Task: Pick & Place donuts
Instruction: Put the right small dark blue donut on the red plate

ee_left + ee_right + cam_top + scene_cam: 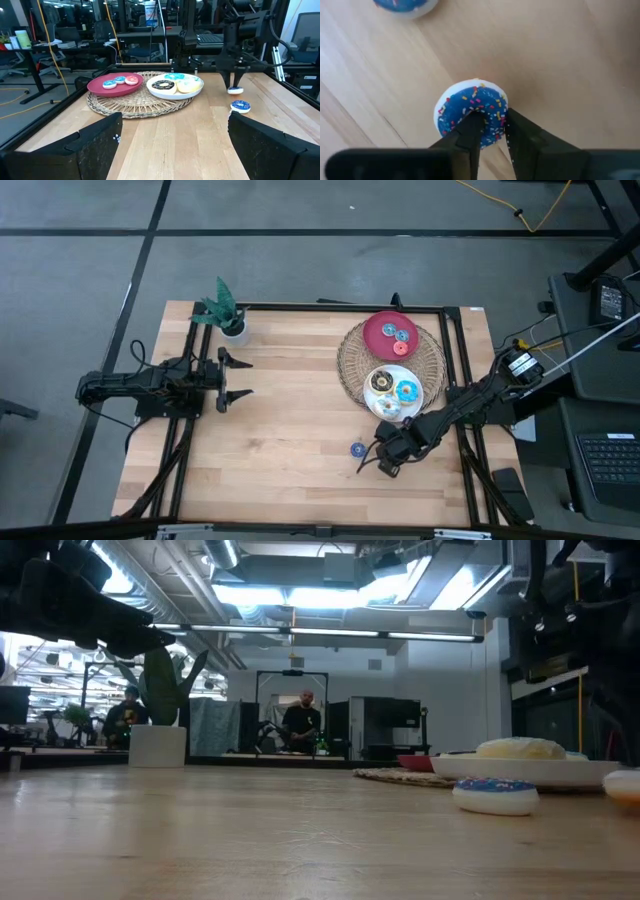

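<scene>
A robotics lab set up inside a large open-plan workspace. A light wooden table [280, 420] stands on a grey floor marked with dark lines, framed by black rails, with a yellow cable [540, 210] trailing across the floor past the far right corner and a laptop [610, 465] on a stand beside its right edge. Beyond the far edge, exposed ceiling ducts and strip lights [330, 590] run over rows of desks, monitors and office chairs [65, 40], where two people [300, 725] stand at workstations.
</scene>
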